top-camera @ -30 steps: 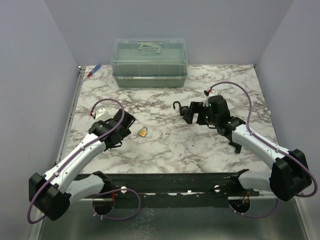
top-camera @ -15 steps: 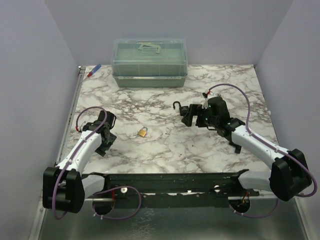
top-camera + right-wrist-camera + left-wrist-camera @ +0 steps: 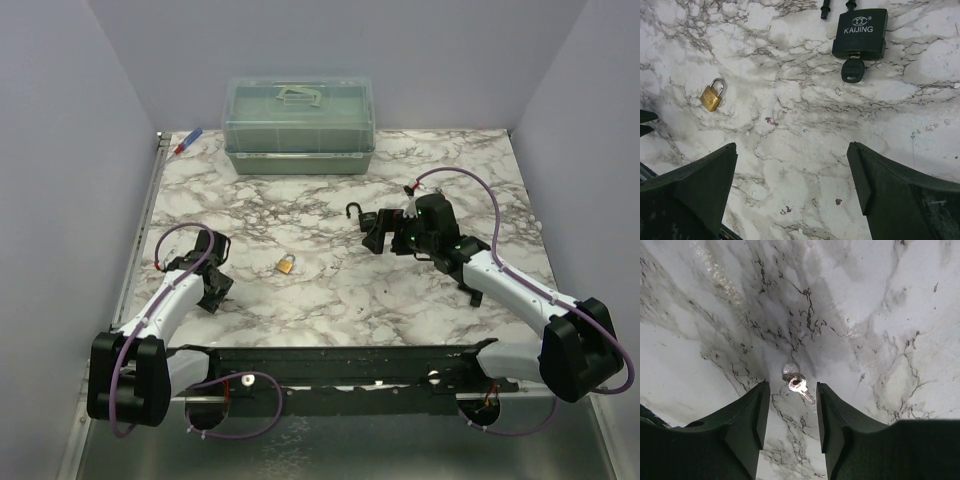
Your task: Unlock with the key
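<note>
The key (image 3: 852,70) sits in black padlock (image 3: 860,32); brass padlock (image 3: 711,95) lies apart.

Table (image 3: 330,290) bears box (image 3: 299,125), brass padlock (image 3: 286,264), black padlock (image 3: 860,33), key (image 3: 852,70).

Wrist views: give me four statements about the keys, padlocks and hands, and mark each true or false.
1. The black-headed key sits against the bottom edge of the black padlock. True.
2. The right hand grips the black padlock. False: its fingers stand wide apart and the padlock lies beyond them, untouched.
3. A small silver key lies on the table between the fingertips of the left hand. True.
4. The brass padlock lies inside the green box. False: it lies on the marble table, well apart from the box.
</note>
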